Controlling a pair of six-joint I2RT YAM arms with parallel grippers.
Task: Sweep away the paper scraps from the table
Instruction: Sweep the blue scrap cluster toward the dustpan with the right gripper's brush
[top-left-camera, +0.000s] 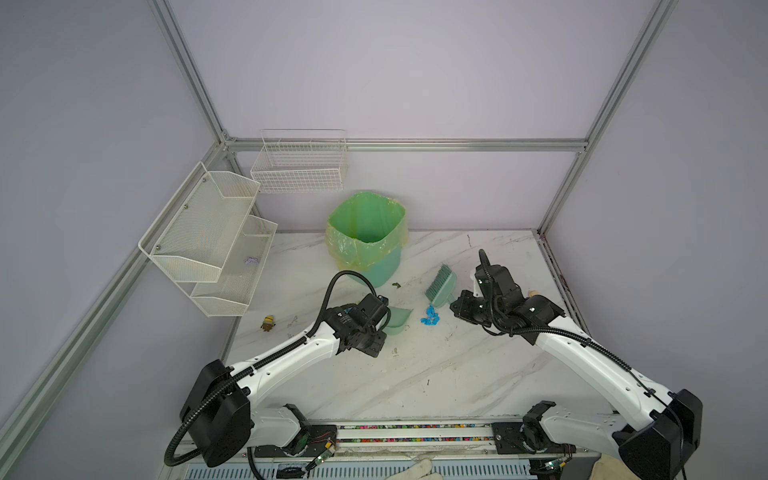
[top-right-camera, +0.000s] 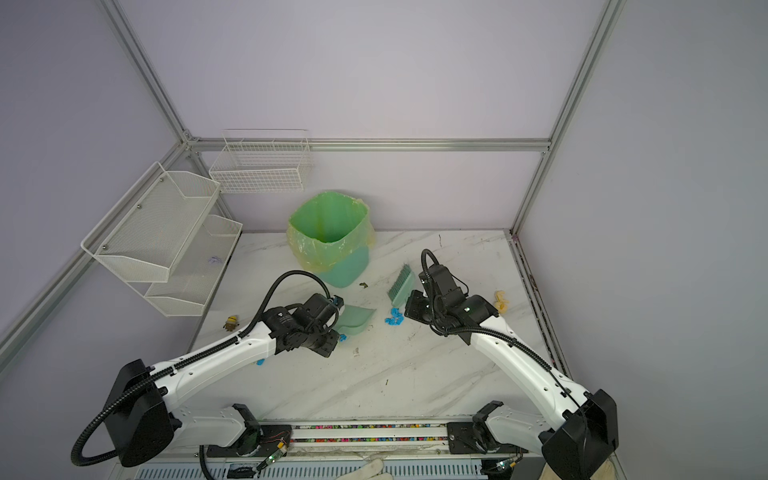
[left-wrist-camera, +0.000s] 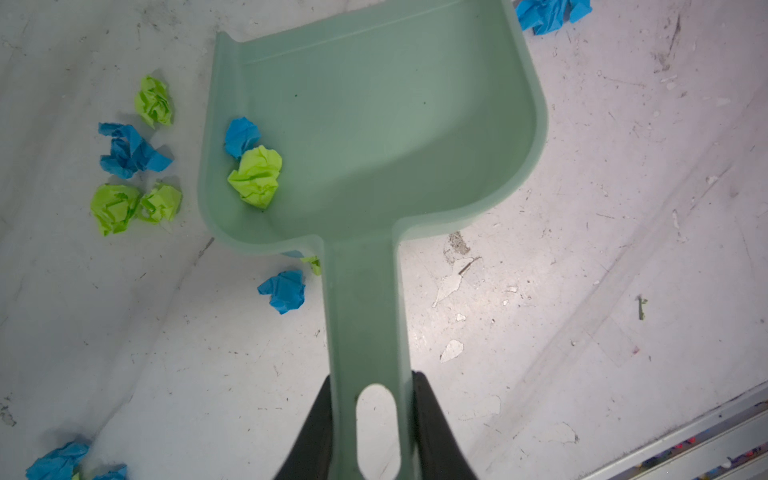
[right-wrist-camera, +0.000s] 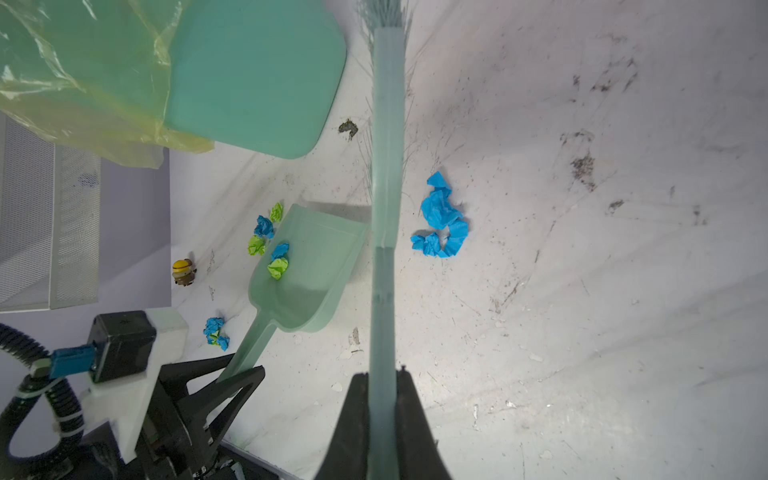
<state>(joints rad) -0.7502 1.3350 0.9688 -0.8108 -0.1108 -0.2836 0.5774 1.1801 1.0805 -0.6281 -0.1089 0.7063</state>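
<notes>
The left gripper (left-wrist-camera: 372, 388) is clamped on the handle of the dustpan (left-wrist-camera: 374, 124), and the right gripper (right-wrist-camera: 382, 384) is clamped on the handle of the brush (right-wrist-camera: 388, 124). Two paper scraps (left-wrist-camera: 254, 166) lie inside the pan against one side wall. Others lie on the table (left-wrist-camera: 582, 208) just outside that wall and beside the handle. Just beyond the pan's mouth, beside the brush, sits a blue cluster (right-wrist-camera: 440, 224). Gathering looks partly done. The next move likely calls for bristles behind that cluster, drawn toward the mouth. Past the pan stands the lined bin (top-left-camera: 365, 220).
</notes>
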